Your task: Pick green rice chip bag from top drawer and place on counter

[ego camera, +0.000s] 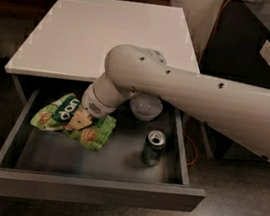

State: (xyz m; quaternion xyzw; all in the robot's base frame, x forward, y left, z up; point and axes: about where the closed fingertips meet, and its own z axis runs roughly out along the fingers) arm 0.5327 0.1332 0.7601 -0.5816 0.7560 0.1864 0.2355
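**One green bag under the claw in the open drawer**

One snack bag, the green rice chip bag point(57, 112), is held by the claw above the floor of the top drawer point(87, 190), in its left half and towards the back. The drawer stands pulled out from under the tabletop point(110, 35). The bag is crumpled and glossy. Its left part shows white lettering on a dark patch, and its right part shows pale round chips printed on bright green.

The claw point(81, 121) grips the middle of the bag from above and from the right, at the end of a thick, rounded wrist. A small yellowish part at its tip touches the bag's upper face, between the lettered patch and the pictured chips. The wrist covers most of the claw, which is closed on the bag. The bag's middle is hidden beneath it.

The arm point(202, 95) is smooth off-white plastic with small dark screw holes. It runs in from the right edge, where it is cut off, and bends at a bulbous joint over the tabletop's front edge.

Behind the wrist, at the drawer's back, sits a white bowl point(146, 106), its left side hidden by the arm. To the right, well apart from the bag, a dark green can point(153, 147) stands upright with its silver top showing.

The drawer is flat matte grey inside and out. The tabletop is a smooth pale slab, roughly square.

A dark cabinet point(256, 42) stands to the right, cut off by the picture's edge, with an orange cable point(214, 21) running down beside it.
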